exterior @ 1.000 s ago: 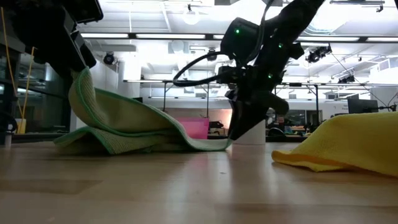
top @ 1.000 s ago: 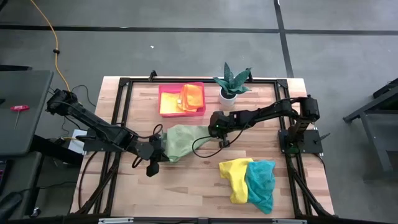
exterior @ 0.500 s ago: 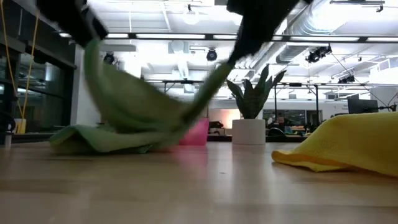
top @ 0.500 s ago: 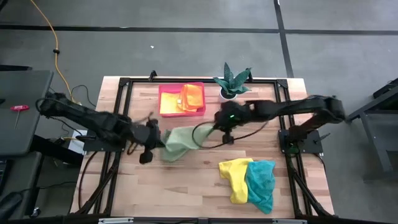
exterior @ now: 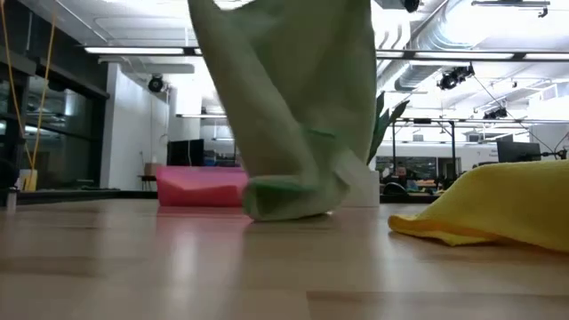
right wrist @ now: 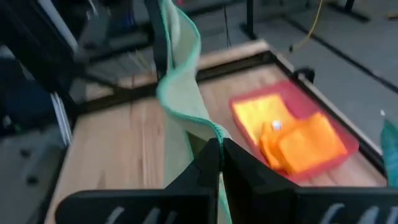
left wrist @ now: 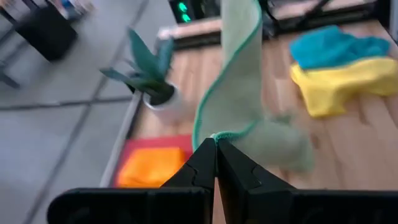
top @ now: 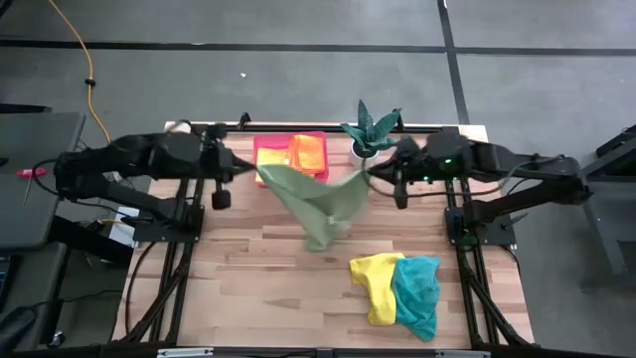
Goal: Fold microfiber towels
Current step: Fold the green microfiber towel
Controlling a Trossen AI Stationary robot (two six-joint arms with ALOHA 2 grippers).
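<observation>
A light green towel (top: 320, 202) hangs stretched between my two grippers, high over the table's far middle. My left gripper (top: 260, 171) is shut on its left top corner, my right gripper (top: 370, 175) on its right top corner. The towel's lowest fold (exterior: 289, 197) touches the tabletop. A yellow towel (top: 378, 281) and a teal towel (top: 417, 291) lie crumpled at the near right. A yellow and an orange towel (top: 308, 154) lie folded in the pink tray (top: 288, 179). My left gripper pinches the green towel's hemmed corner (left wrist: 214, 135) between its two fingers; the towel hangs away from the fingers toward my other gripper. My right gripper pinches the opposite hemmed corner (right wrist: 211, 129) between its two fingers. The towel sags between the two holds, its bottom resting on the table.
A potted plant in a white pot (top: 367, 135) stands at the far edge close to my right gripper. The pink tray sits at the far edge behind the hanging towel. Bare wood lies at the table's near left (top: 248, 288).
Both grippers have risen fast and gone toward the table's far edge, spreading apart. The green towel, which lay bunched on the table, has been lifted and spread out between them; only its lowest fold stays on the wood.
</observation>
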